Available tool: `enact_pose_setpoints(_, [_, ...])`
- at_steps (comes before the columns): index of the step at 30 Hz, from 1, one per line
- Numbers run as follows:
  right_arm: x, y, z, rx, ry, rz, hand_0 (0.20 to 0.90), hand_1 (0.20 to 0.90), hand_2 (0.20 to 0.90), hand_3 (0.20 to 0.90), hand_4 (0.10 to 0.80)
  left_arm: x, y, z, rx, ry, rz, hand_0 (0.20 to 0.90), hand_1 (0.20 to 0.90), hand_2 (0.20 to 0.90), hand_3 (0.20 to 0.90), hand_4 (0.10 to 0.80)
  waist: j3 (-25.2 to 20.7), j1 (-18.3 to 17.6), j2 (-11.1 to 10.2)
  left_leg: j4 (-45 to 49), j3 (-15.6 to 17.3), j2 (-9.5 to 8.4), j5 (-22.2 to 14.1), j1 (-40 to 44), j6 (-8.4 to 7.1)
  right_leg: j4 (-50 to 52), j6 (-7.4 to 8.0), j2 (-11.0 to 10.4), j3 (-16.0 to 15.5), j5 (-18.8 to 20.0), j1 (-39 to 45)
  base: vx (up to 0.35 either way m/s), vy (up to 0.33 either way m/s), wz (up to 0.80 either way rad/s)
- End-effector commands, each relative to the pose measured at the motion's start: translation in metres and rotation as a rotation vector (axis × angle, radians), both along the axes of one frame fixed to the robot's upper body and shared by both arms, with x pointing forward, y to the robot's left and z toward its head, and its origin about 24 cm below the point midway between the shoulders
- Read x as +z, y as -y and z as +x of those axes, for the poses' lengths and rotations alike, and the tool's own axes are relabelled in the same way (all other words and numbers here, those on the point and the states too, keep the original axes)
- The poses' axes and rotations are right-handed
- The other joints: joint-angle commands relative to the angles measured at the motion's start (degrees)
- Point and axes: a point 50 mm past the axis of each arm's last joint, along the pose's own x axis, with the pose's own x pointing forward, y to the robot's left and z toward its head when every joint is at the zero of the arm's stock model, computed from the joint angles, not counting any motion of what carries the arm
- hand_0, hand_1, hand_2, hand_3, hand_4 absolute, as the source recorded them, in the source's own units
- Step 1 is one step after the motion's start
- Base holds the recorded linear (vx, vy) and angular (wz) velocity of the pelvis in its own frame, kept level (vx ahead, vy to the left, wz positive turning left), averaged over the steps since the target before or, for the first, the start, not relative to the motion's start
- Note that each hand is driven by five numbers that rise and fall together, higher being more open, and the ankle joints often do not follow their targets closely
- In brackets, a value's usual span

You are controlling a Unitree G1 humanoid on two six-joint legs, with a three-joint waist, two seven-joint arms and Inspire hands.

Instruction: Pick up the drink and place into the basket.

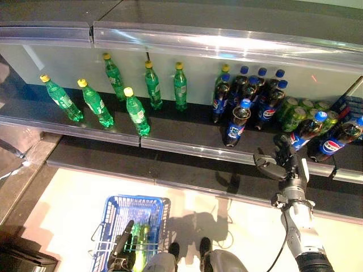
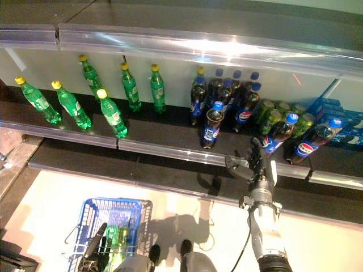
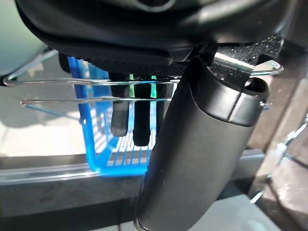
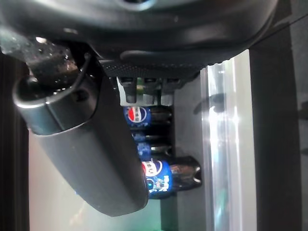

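Dark cola bottles with blue caps stand on the black shelf (image 1: 181,133); one (image 1: 237,122) stands alone in front, and two more (image 1: 306,130) stand further right. My right hand (image 1: 283,165) hovers open at the shelf edge just below the nearer right bottle, thumb spread, holding nothing. In the right wrist view its straight fingers (image 4: 144,91) point at cola bottles (image 4: 161,175). A blue basket (image 1: 136,199) with green bottles (image 1: 140,235) inside hangs at the bottom left. My left hand (image 1: 122,255) is shut on its wire handle (image 3: 96,91).
Several green bottles with yellow caps (image 1: 136,111) stand along the shelf's left half. Green cans (image 1: 292,110) and a blue pack (image 1: 349,105) crowd the right end. A glossy rail (image 1: 227,42) runs above the shelf, and pale floor (image 1: 238,226) lies below.
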Motion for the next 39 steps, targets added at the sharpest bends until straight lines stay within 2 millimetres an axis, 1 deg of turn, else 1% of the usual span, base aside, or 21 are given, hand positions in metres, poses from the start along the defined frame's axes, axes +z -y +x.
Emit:
enact_pose_setpoints(1, [0.049, 0.012, 0.004, 0.020, 0.233, -0.112, 0.900, 0.900, 0.900, 0.900, 0.800, 0.020, -0.036, 0.009, 0.023, 0.165, 0.157, 0.300, 0.300, 0.300, 0.200, 0.100, -5.7, 0.6, -1.6, -1.3, 2.8, -3.45, 4.0, -6.0, 1.64, -9.3, 3.72, 0.1, 0.2, -0.5, 12.3, 0.188, 0.195, -0.04])
enact_pose_setpoints(4, [0.044, 0.017, -0.001, 0.018, 0.213, -0.098, 0.900, 0.900, 0.900, 0.900, 0.800, 0.020, -0.041, 0.007, 0.035, 0.165, 0.155, 0.300, 0.300, 0.300, 0.200, 0.100, -6.2, 0.7, -2.0, -0.6, 3.1, -3.34, 2.5, -4.4, 2.55, -7.1, 4.57, -1.9, -1.3, -1.2, 12.2, 0.205, 0.225, -0.05])
enact_pose_setpoints(7, [0.039, 0.018, -0.002, 0.001, 0.201, -0.083, 0.900, 0.900, 0.900, 0.900, 0.800, 0.021, -0.043, 0.008, 0.024, 0.169, 0.157, 0.300, 0.300, 0.300, 0.200, 0.100, -6.5, 0.9, -2.0, -0.5, 3.1, -3.60, 1.7, -3.1, 3.99, -2.6, 5.55, -3.6, -0.9, -1.3, 11.4, 0.189, 0.222, -0.13])
enact_pose_setpoints(9, [0.036, 0.016, -0.004, -0.008, 0.194, -0.077, 0.900, 0.900, 0.900, 0.900, 0.800, 0.022, -0.044, 0.008, 0.013, 0.168, 0.163, 0.300, 0.300, 0.300, 0.200, 0.100, -6.6, 0.6, -2.0, -0.5, 3.0, -4.29, 1.2, -2.5, 5.51, 4.6, 6.98, -5.0, 0.6, 1.9, 9.0, 0.150, 0.250, -0.09])
enact_pose_setpoints(11, [0.033, 0.015, -0.006, -0.013, 0.187, -0.075, 0.900, 0.900, 0.900, 0.900, 0.800, 0.023, -0.045, 0.009, 0.003, 0.167, 0.165, 0.300, 0.300, 0.300, 0.200, 0.100, -6.5, 0.5, -1.6, -0.7, 3.0, -4.78, 0.7, -1.8, 6.53, 13.6, 7.34, -6.6, 1.3, 5.7, 5.9, 0.113, 0.261, 0.01])
enact_pose_setpoints(12, [0.032, 0.015, -0.007, -0.015, 0.183, -0.076, 0.900, 0.900, 0.900, 0.900, 0.800, 0.024, -0.047, 0.010, 0.000, 0.168, 0.168, 0.300, 0.300, 0.300, 0.200, 0.100, -6.4, 0.8, -1.2, -0.5, 3.3, -4.71, 0.4, -1.5, 6.84, 18.5, 7.39, -7.9, 0.5, 7.7, 4.2, 0.099, 0.235, -0.06])
enact_pose_setpoints(14, [0.030, 0.017, -0.008, -0.012, 0.173, -0.068, 0.900, 0.900, 0.900, 0.900, 0.800, 0.027, -0.050, 0.013, -0.002, 0.175, 0.173, 0.300, 0.300, 0.300, 0.200, 0.100, -6.0, 0.5, -0.9, -0.5, 3.4, -4.62, -0.2, -0.3, 6.94, 21.9, 7.47, -8.6, 0.8, 10.0, -0.1, 0.118, 0.149, -0.26])
enact_pose_setpoints(17, [0.036, 0.022, -0.005, -0.007, 0.178, -0.069, 0.900, 0.900, 0.900, 0.900, 0.800, 0.029, -0.048, 0.017, 0.006, 0.190, 0.173, 0.300, 0.300, 0.300, 0.200, 0.100, -5.5, 0.3, -1.2, -0.8, 3.1, -4.40, -0.4, 0.5, 6.35, 14.6, 7.04, -8.0, 0.3, 8.9, -1.7, 0.134, -0.021, -0.07])
enact_pose_setpoints(18, [0.040, 0.022, -0.002, -0.001, 0.186, -0.071, 0.900, 0.900, 0.900, 0.900, 0.800, 0.028, -0.047, 0.017, 0.007, 0.189, 0.174, 0.300, 0.300, 0.300, 0.200, 0.100, -5.3, 0.0, -1.9, -1.0, 2.9, -4.77, -1.1, 0.9, 6.05, 7.3, 7.46, -7.5, 0.3, 8.8, -2.4, 0.158, -0.112, -0.15])
enact_pose_setpoints(20, [0.043, 0.022, 0.002, 0.010, 0.197, -0.072, 0.900, 0.900, 0.900, 0.900, 0.800, 0.027, -0.046, 0.017, 0.019, 0.188, 0.174, 0.300, 0.300, 0.300, 0.200, 0.100, -4.9, -0.9, -2.2, -1.3, 2.2, -4.97, -1.9, 1.6, 5.78, -1.2, 8.00, -5.3, 1.2, 8.2, -2.5, 0.169, -0.134, -0.23])
enact_pose_setpoints(21, [0.045, 0.024, 0.003, 0.014, 0.201, -0.075, 0.900, 0.900, 0.900, 0.900, 0.800, 0.027, -0.046, 0.018, 0.022, 0.185, 0.173, 0.300, 0.300, 0.300, 0.200, 0.100, -5.0, -1.7, -2.5, -1.9, 1.6, -5.60, -2.2, 1.8, 5.70, -5.2, 8.71, -3.6, 2.4, 9.1, -3.2, 0.202, -0.177, -0.24])
enact_pose_setpoints(22, [0.045, 0.025, 0.003, 0.009, 0.205, -0.074, 0.900, 0.900, 0.900, 0.900, 0.800, 0.027, -0.045, 0.020, 0.014, 0.185, 0.177, 0.300, 0.300, 0.300, 0.200, 0.100, -4.9, -2.7, -3.0, -2.6, 0.4, -6.37, -2.5, 2.4, 5.81, -8.1, 9.28, -1.6, 4.3, 11.6, -5.3, 0.198, -0.174, -0.03])
enact_pose_setpoints(24, [0.044, 0.026, 0.003, -0.003, 0.202, -0.072, 0.900, 0.900, 0.900, 0.900, 0.800, 0.029, -0.047, 0.023, 0.012, 0.183, 0.185, 0.300, 0.300, 0.300, 0.200, 0.100, -4.9, -3.5, -3.2, -2.6, -0.9, -6.39, -3.0, 2.9, 6.17, -8.3, 9.57, -0.5, 4.9, 13.5, -7.5, 0.204, -0.214, 0.39])
enact_pose_setpoints(26, [0.042, 0.029, 0.002, -0.013, 0.191, -0.059, 0.900, 0.900, 0.900, 0.900, 0.800, 0.029, -0.048, 0.024, 0.010, 0.174, 0.190, 0.300, 0.300, 0.300, 0.200, 0.100, -5.0, -3.5, -3.4, -2.4, -1.8, -6.10, -3.4, 3.0, 6.34, -7.7, 9.17, -0.5, 5.4, 13.1, -7.4, 0.201, -0.245, 0.71])
enact_pose_setpoints(27, [0.042, 0.030, 0.004, -0.021, 0.186, -0.055, 0.900, 0.900, 0.900, 0.900, 0.800, 0.028, -0.049, 0.021, 0.010, 0.167, 0.190, 0.300, 0.300, 0.300, 0.200, 0.100, -5.2, -3.1, -3.3, -2.5, -1.9, -5.50, -3.0, 3.0, 5.91, -7.8, 8.78, -0.6, 4.9, 12.2, -6.3, 0.145, -0.186, 0.76])
enact_pose_setpoints(31, [0.040, 0.031, 0.003, -0.054, 0.179, -0.058, 0.900, 0.900, 0.900, 0.900, 0.800, 0.026, -0.045, 0.020, -0.023, 0.156, 0.183, 0.300, 0.300, 0.300, 0.200, 0.100, -5.9, -2.7, -3.1, -2.9, -1.9, -4.17, -3.0, 3.5, 4.96, -9.4, 7.68, -0.6, 4.9, 10.5, -3.0, 0.138, -0.178, 0.51])
enact_pose_setpoints(33, [0.038, 0.031, 0.001, -0.073, 0.181, -0.061, 0.900, 0.900, 0.900, 0.900, 0.800, 0.026, -0.044, 0.019, -0.038, 0.159, 0.179, 0.300, 0.300, 0.300, 0.200, 0.100, -6.2, -2.5, -3.0, -3.1, -1.6, -2.96, -3.0, 3.9, 3.96, -10.6, 6.99, -0.5, 4.1, 9.8, -1.1, 0.112, -0.187, 0.57])
enact_pose_setpoints(35, [0.039, 0.032, 0.000, -0.085, 0.188, -0.066, 0.900, 0.900, 0.900, 0.900, 0.800, 0.026, -0.041, 0.019, -0.054, 0.169, 0.174, 0.300, 0.300, 0.300, 0.200, 0.100, -6.0, -2.4, -3.0, -2.8, -0.8, -2.03, -3.1, 3.7, 3.24, -11.5, 6.49, -0.6, 3.0, 9.3, 0.1, 0.080, -0.172, 0.51])
enact_pose_setpoints(36, [0.042, 0.033, -0.001, -0.092, 0.199, -0.070, 0.900, 0.900, 0.900, 0.900, 0.800, 0.027, -0.040, 0.021, -0.068, 0.185, 0.171, 0.300, 0.300, 0.300, 0.200, 0.100, -5.8, -2.4, -2.9, -2.4, 0.6, -1.43, -3.1, 3.2, 2.76, -12.0, 6.17, -0.8, 1.6, 8.8, 0.9, 0.038, -0.122, 0.34])
enact_pose_setpoints(38, [0.043, 0.033, -0.001, -0.094, 0.203, -0.073, 0.900, 0.900, 0.900, 0.900, 0.800, 0.027, -0.039, 0.022, -0.073, 0.192, 0.170, 0.300, 0.300, 0.300, 0.200, 0.100, -5.7, -2.4, -2.9, -2.3, 1.2, -1.22, -3.1, 3.0, 2.59, -12.1, 6.09, -0.9, 1.0, 8.6, 1.1, 0.006, -0.068, 0.42])
enact_pose_setpoints(39, [0.044, 0.034, -0.001, -0.105, 0.213, -0.081, 0.900, 0.900, 0.900, 0.900, 0.800, 0.029, -0.037, 0.027, -0.094, 0.214, 0.164, 0.300, 0.300, 0.300, 0.200, 0.100, -5.5, -2.8, -2.6, -2.7, 3.6, -0.56, -2.8, 2.6, 2.13, -12.3, 5.98, -1.1, -0.8, 8.1, 1.6, 0.003, -0.051, 0.48])
